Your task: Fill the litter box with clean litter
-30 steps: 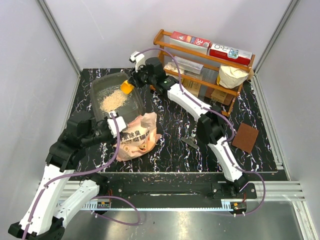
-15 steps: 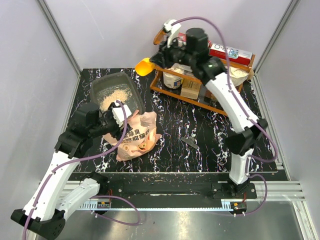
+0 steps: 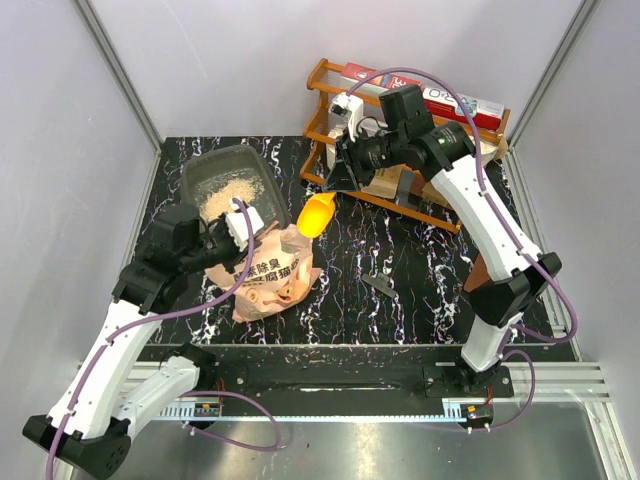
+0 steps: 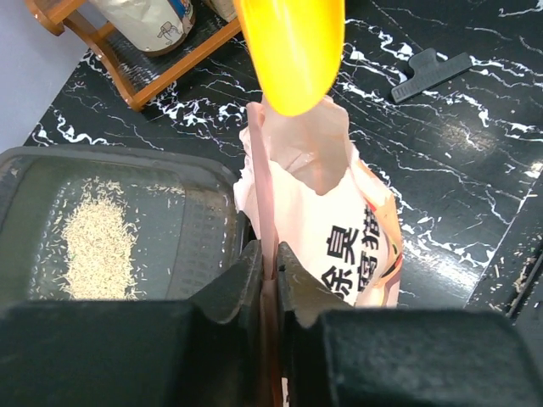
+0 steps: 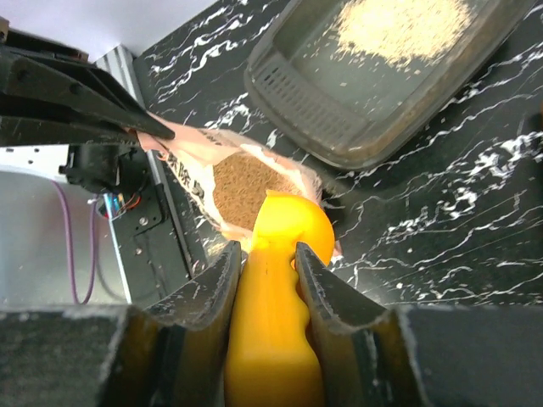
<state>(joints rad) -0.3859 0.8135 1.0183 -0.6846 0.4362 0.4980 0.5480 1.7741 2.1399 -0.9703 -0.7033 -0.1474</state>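
Bright, even light from overhead, with soft shadows all round.
From above everything is sharp; the table [image 3: 400,260] carries only faint, soft-edged shadows, and the metal strip [image 3: 330,440] at the near edge shines pale. In both my wrist views my jaws sit dark and out of focus, and the yellow scoop [image 4: 291,47] glows nearly blown out.

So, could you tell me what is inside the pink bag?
Through the open mouth of the bag, the right wrist view shows brownish litter. The scoop hides the near part of the mouth, and the bag's walls hide how deep the litter goes.
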